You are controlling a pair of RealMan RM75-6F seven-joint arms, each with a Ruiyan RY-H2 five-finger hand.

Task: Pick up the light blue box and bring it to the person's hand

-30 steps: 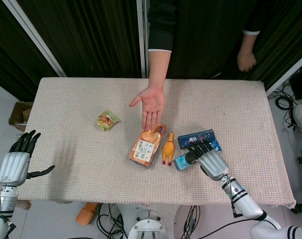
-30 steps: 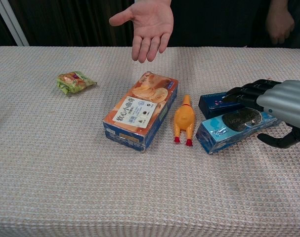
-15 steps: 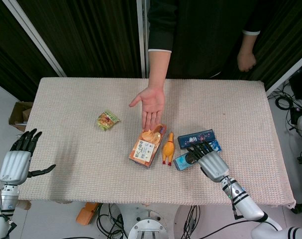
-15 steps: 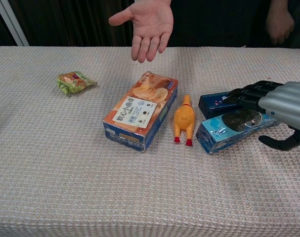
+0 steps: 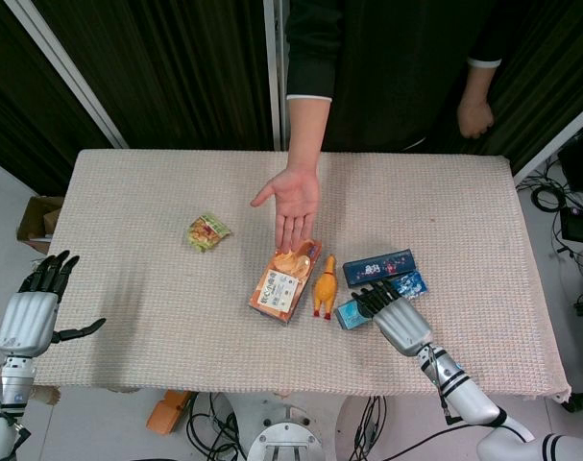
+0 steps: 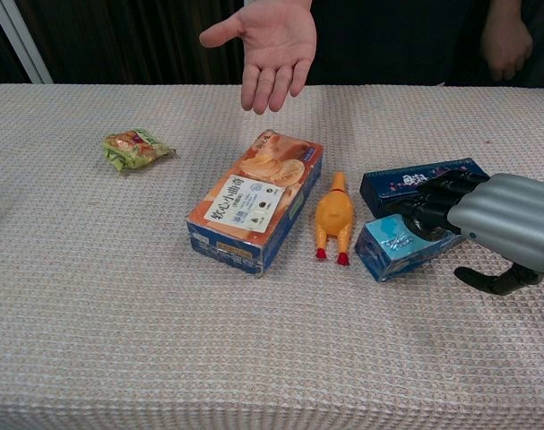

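Observation:
The light blue box [image 5: 349,310] [image 6: 392,246] lies flat on the table, right of a yellow rubber chicken. My right hand [image 5: 392,315] [image 6: 487,219] covers its right half, fingers laid over the top and touching it. The thumb sticks out on the near side, apart from the box. The box is not lifted. The person's hand [image 5: 293,202] [image 6: 270,45] hovers palm up over the table's far middle. My left hand [image 5: 27,312] hangs open beyond the table's left edge, holding nothing.
A dark blue box [image 5: 377,266] [image 6: 406,182] lies just behind the light blue one. An orange snack box [image 5: 286,280] [image 6: 254,199] and the rubber chicken [image 5: 325,285] [image 6: 334,218] sit centre. A green packet [image 5: 207,231] [image 6: 135,148] lies left. The cloth-covered table [image 5: 137,288] carries them all.
My right hand has drawn back toward me and lowered, its fingers now bent down over the light blue box's top. The dark blue box shows more. The left hand stayed put.

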